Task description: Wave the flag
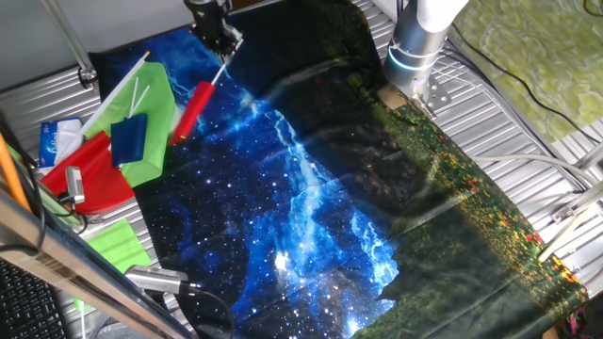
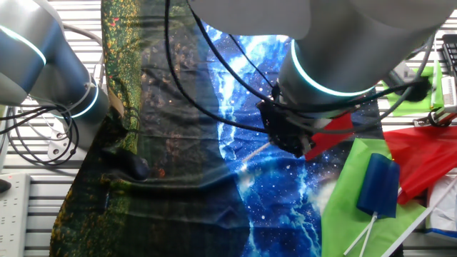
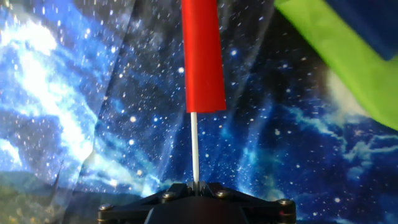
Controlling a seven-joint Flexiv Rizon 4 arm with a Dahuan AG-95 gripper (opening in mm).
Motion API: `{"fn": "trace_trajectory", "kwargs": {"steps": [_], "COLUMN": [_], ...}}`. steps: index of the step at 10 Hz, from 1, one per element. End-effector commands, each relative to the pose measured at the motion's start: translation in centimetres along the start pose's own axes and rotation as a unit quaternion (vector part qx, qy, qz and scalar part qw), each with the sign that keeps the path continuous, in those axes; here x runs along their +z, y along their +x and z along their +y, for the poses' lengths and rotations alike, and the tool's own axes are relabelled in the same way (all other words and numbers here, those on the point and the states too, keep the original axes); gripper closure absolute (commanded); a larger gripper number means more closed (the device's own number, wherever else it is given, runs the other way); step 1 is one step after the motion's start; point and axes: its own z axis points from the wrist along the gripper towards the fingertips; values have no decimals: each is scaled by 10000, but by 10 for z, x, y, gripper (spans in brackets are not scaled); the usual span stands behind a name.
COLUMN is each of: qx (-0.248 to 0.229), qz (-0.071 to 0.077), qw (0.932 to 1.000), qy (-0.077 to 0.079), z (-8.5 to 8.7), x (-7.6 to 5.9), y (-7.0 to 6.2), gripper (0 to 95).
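The flag [image 1: 193, 108] is a small red cloth, rolled around a thin white stick. My gripper [image 1: 224, 45] is shut partway along the stick and holds the flag tilted down to the left above the starry blue cloth [image 1: 283, 188]. In the hand view the red flag [image 3: 202, 56] points straight away from my gripper [image 3: 196, 184], with the white stick clamped between the jaws. In the other fixed view the arm hides most of the flag; a red patch [image 2: 335, 132] shows beside my gripper [image 2: 289, 139].
A lime-green flag [image 1: 151, 113] with a blue rolled flag [image 1: 129, 138] on it lies left of the held flag. A larger red flag [image 1: 94, 174] lies further left. The robot base [image 1: 415, 47] stands at the back right. Metal table slats surround the cloth.
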Motion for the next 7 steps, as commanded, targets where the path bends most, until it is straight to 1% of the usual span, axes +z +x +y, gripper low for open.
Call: {"fn": "trace_trajectory", "kwargs": {"steps": [1, 2, 3, 4, 5, 6, 7], "qx": [-3779, -4062, -3981, -3663, -3209, -2625, -2067], "qz": [179, 247, 249, 223, 200, 226, 263], "qw": [9227, 9098, 9134, 9270, 9444, 9631, 9771], "qy": [736, 820, 811, 769, 689, 546, 431], "z": [-5, -5, -6, -5, -5, -5, -5], "x": [0, -1, -2, -2, -2, -2, -2], "y": [-3, -6, -7, -7, -7, -6, -6], "gripper": [950, 950, 950, 950, 950, 950, 950]}}
